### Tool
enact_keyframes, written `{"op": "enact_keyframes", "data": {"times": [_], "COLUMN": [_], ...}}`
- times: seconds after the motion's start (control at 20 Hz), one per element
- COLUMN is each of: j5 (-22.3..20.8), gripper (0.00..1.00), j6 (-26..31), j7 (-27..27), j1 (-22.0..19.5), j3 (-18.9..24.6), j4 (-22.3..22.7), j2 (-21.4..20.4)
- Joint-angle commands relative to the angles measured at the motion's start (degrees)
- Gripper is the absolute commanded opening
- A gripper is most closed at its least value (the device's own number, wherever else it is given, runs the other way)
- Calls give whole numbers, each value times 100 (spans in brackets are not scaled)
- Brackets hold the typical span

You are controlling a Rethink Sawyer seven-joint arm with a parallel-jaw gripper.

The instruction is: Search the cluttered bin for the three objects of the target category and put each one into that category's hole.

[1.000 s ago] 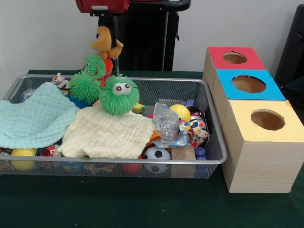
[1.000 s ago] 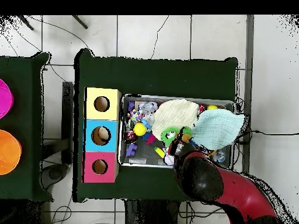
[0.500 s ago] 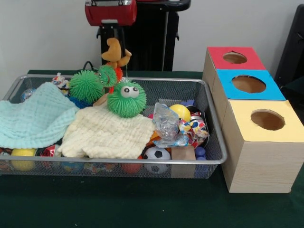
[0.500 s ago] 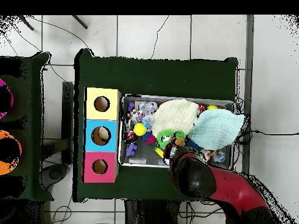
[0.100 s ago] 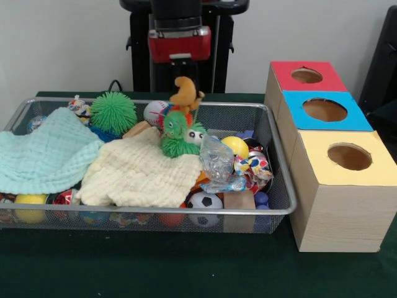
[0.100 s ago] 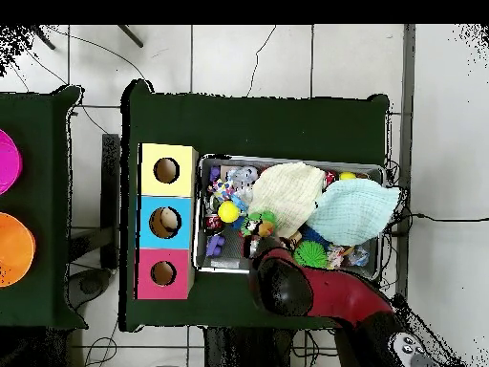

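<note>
Carried sideways toward the boxes since a second ago, the orange plush toy (image 5: 185, 92) hangs over the basket.
Under the red arm (image 5: 180, 38), the claw (image 5: 184, 79) grips it. A green spiky toy (image 5: 180, 138) dangles below, touching the cream cloth (image 5: 139, 175). Red (image 5: 307, 76), blue (image 5: 324, 110) and yellow (image 5: 348, 156) boxes stand beside the basket on the green surface (image 5: 149, 267).

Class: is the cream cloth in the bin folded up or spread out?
Spread out: the cream cloth lies flat across the toys in the wire bin, hiding several.
</note>
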Motion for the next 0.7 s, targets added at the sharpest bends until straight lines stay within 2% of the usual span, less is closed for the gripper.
{"op": "enact_keyframes", "data": {"times": [0.05, 0.25, 0.4, 0.7], "j5": [-351, 2, -44, -44], "gripper": [100, 100, 100, 100], "j6": [-1202, -570, -595, -547], "j7": [837, 846, 757, 751], "j1": [90, 401, 207, 59], "j3": [-76, -396, -127, 43], "j4": [-377, -453, -400, -354], "j2": [414, 181, 195, 223]}}
